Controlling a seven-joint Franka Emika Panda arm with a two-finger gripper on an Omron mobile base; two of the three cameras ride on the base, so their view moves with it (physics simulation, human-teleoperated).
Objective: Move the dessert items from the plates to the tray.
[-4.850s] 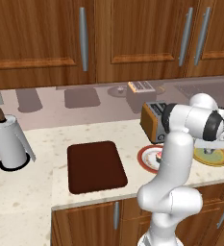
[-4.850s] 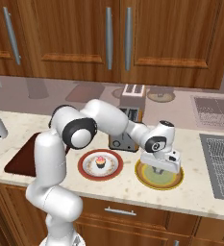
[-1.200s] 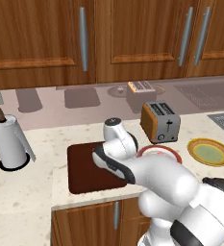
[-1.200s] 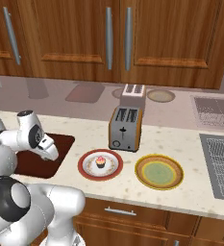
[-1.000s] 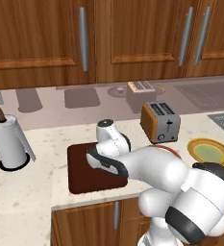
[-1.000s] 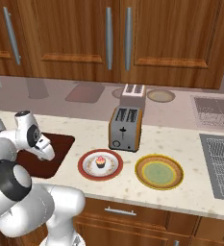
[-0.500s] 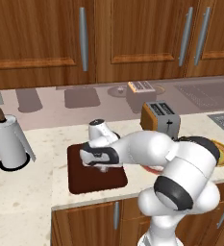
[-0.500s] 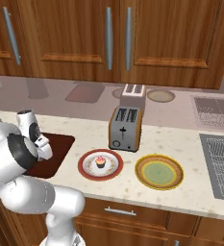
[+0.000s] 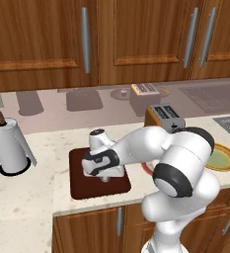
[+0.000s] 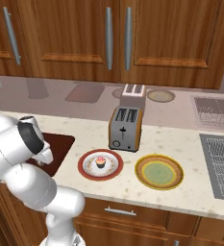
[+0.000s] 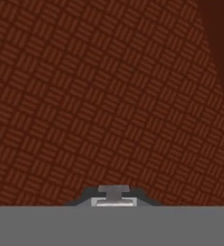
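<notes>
I've got the arm swung over to the left of the desk (image 9: pixel 32 188), and the pincer (image 9: pixel 102 174) is now down low over the tray (image 9: pixel 82 185), sitting left of centre in the left base frame; a second ago it was at about the same spot over the tray and slightly higher, so the hand has mostly just dropped a little. From the hand camera the tray's woven brown surface (image 11: pixel 108 96) is very close, with the fingers drawn together at the bottom middle. I'd judge they are clamped on the tiny pale morsel, since the yellow-green plate (image 10: pixel 159 171) at the lower right of centre in the right base frame is bare, but the morsel itself is too small for me to make out between the tips, so I can't confirm it. Nearly five seconds back the hand was over that yellow-green plate; now it is well apart from it, on the far side of the toaster (image 10: pixel 125 128). The cupcake (image 10: pixel 100 161) is untouched on the red-rimmed plate (image 10: pixel 87 169), just left of the yellow-green one. To my reading the first dessert is about to be set down, and the cupcake trip is yet to come.
</notes>
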